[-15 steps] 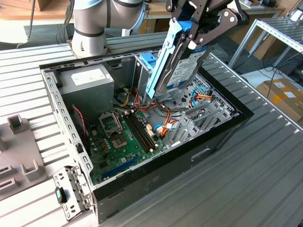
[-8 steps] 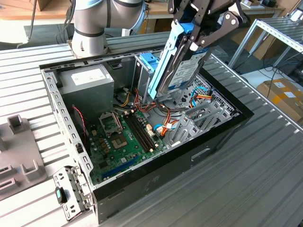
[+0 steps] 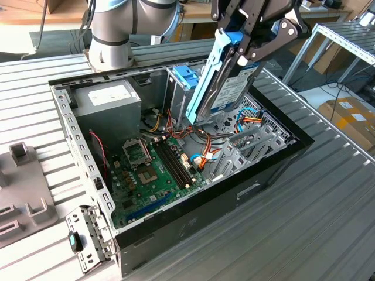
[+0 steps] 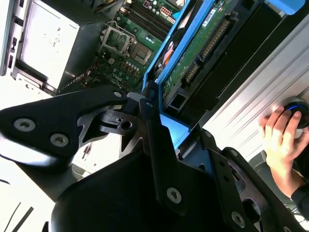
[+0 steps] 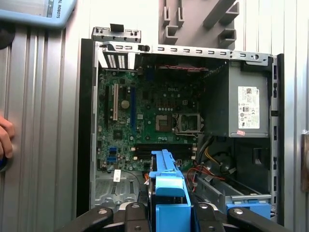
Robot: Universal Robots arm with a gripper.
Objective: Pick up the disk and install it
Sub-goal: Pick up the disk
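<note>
Currently the jaws are clamping the disk (image 3: 229, 89) on edge, tilted above the open case (image 3: 193, 227), so you are risking its lower corner snagging the loose cables (image 3: 206, 157) or striking the drive cage (image 3: 179, 82) beside it.

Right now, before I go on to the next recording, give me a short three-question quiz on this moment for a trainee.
1. Fill in: the gripper has its fingers shut on the ___.
2. True or false: the disk is seated flat inside the open computer case.
3. Where is the grey box with the white sticker? A) inside the case, in a corner. B) outside the case. C) in the gripper.
Key: 1) disk. 2) False: it hangs tilted above the case. 3) A.
</note>
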